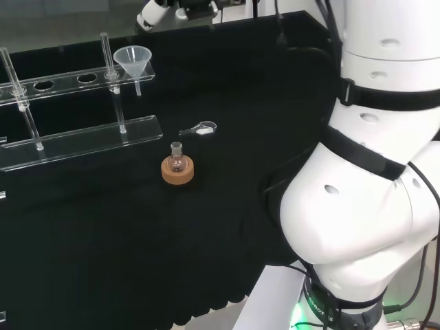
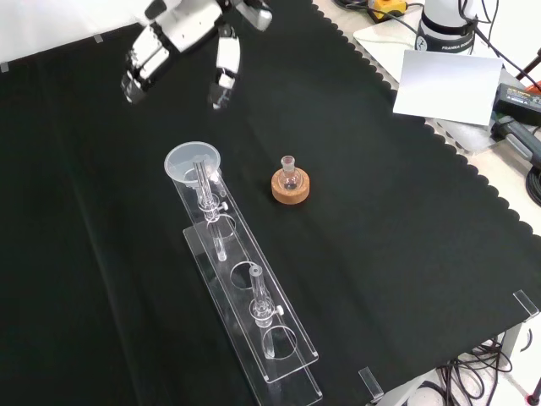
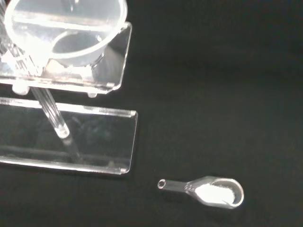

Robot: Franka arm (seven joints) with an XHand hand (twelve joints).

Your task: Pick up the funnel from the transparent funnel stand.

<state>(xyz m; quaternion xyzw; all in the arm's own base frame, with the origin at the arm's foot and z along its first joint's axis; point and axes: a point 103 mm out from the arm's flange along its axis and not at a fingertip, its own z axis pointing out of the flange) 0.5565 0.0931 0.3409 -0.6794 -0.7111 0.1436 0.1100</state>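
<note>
With our hand [image 2: 182,42] spread and well short of the funnel [image 2: 193,162] seated at the stand's [image 2: 254,313] end, we judge a clumsy reach could tip the stand.

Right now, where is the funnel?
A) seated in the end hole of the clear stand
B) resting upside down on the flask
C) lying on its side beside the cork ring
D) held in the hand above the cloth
A: the funnel sits upright in the end hole of the transparent stand, while the hand hovers apart from it with fingers relaxed, holding nothing.
</note>
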